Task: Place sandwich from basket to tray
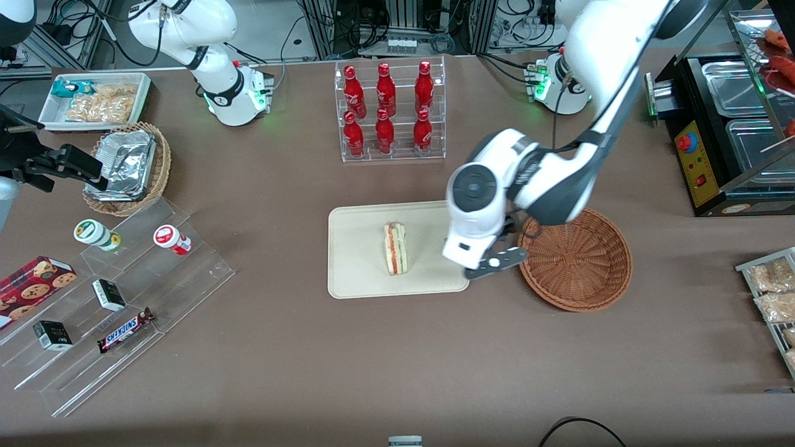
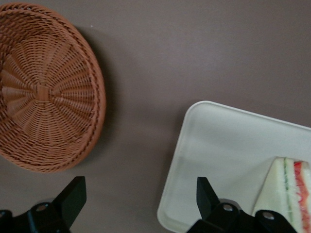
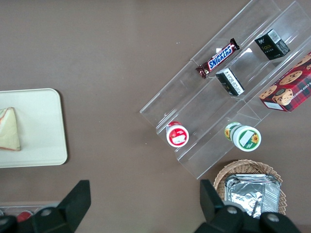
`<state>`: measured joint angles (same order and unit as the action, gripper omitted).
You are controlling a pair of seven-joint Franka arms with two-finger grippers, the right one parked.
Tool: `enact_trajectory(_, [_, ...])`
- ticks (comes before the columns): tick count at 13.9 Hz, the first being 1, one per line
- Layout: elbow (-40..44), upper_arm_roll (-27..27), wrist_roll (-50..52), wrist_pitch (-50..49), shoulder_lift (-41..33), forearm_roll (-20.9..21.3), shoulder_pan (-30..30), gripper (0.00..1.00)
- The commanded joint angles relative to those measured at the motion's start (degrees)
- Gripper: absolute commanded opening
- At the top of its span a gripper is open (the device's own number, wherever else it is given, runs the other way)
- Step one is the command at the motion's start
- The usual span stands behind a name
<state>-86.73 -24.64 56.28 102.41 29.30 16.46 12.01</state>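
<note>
The small triangular bread sandwich with red and green filling (image 1: pixel 395 248) is seen lying on the flat cream-beige rectangular tray (image 1: pixel 357 273); the round reddish-brown wicker basket (image 1: pixel 577 261) is emptied. The left gripper (image 2: pixel 138 201), spread wide and holding nothing, is poised between tray and basket. Placement is judged done; only withdrawal is called for.

The table is viewed from high in front, steeply downward. Straight down, closer, the left wrist view is aimed over the gripper (image 2: pixel 138 206); tray (image 1: pixel 354 261) and sandwich (image 1: pixel 395 248) are shared by all 3 views.

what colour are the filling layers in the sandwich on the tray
Red and green between pale bread on the sandwich, clearest in the left wrist view, beside the open gripper over the tray.
</note>
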Motion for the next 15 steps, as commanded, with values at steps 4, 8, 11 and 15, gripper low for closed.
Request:
enact_trajectory(4, [-16.87,-0.32,-16.44,-0.11,-17.60,-7.32,-10.50,1.00])
enact_trajectory(8, [-21.72,1.77,-26.20,-0.19,-24.01,-11.97,-13.07,1.00])
enact_trajectory(11, [-21.38,4.94,-32.52,-4.31,-26.48,-14.25,-12.63,1.00])
enact_trajectory(15, [-20.76,9.69,-39.74,-10.11,-29.03,-14.44,-12.19,1.00])
